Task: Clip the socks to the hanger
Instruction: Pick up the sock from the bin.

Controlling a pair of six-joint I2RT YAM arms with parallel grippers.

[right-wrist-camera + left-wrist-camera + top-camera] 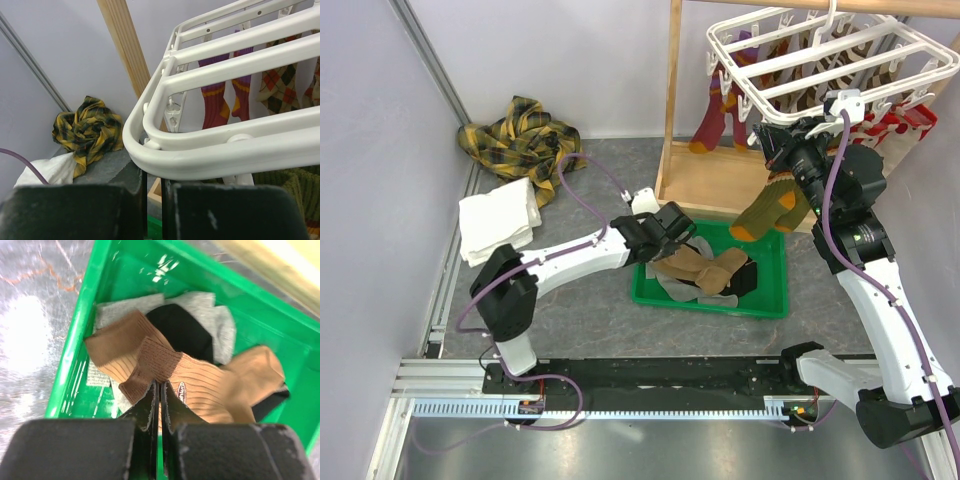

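My left gripper [688, 243] is down in the green tray [772, 305], shut on the cuff of a brown ribbed sock [200, 382]; in the left wrist view the gripper [160, 389] pinches the cuff's edge. Grey [220, 322] and black [182, 330] socks lie under it. The white grid hanger [830, 60] hangs at the upper right. My right gripper [782, 148] is raised just under its near rim [210, 160], jaws almost together, tips hidden behind the rim. An olive sock with orange heel and toe [770, 205] dangles beside it. Purple socks [215, 100] hang from far clips.
A wooden frame [672, 110] holds the hanger, its base [715, 180] behind the tray. A yellow plaid cloth [520, 135] and a folded white towel [498, 225] lie at the back left. A grey wall closes the left side.
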